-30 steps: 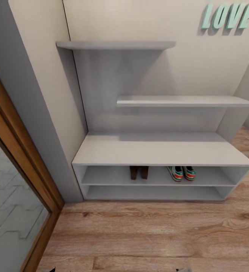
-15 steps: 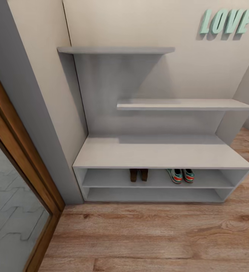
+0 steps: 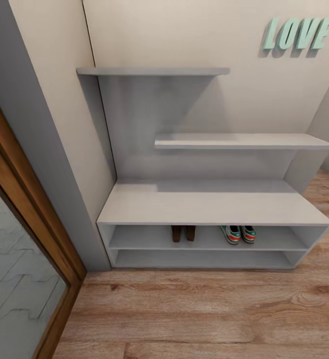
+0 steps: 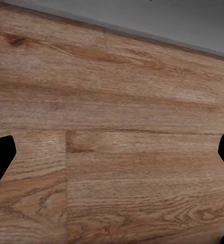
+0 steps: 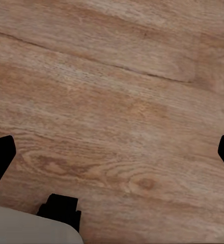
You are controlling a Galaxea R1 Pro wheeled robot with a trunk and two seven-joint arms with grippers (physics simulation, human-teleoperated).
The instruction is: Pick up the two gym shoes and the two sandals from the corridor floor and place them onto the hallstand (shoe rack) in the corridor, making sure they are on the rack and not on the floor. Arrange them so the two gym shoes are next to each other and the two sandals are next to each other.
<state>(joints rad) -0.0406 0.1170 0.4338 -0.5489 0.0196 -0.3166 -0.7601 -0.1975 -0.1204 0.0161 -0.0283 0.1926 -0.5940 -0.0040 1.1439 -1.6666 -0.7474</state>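
A wood-framed glass door is cut off by the picture edge to the left of the hallstand (image 3: 209,207), and a grey wall strip (image 3: 45,164) is seen between the two. The hallstand is set against the cream wall, its left side tight to that strip. On its upper open shelf row the sandals (image 3: 183,233) are seen left of centre, side by side with backs outward; their toes are hidden in shadow under the bench top. To their right on the same row, well apart from them, the gym shoes (image 3: 238,234) are set together, only the teal heels and red-orange tabs being made out. The lower shelf row, the bench top and both staggered upper shelves are bare. Teal letters LOVE (image 3: 296,34) are mounted on the wall above the hallstand's right end.

In front of the hallstand the corridor floor (image 3: 194,314) is seen as open planks up to the lower picture edge.

In the left wrist view the fingers (image 4: 1,157) of the left gripper (image 4: 112,157) are spread wide over floor planks near a grey base edge. In the right wrist view the right gripper (image 5: 112,155) is likewise wide apart, fingers (image 5: 1,157) cut off at the borders, holding nothing.
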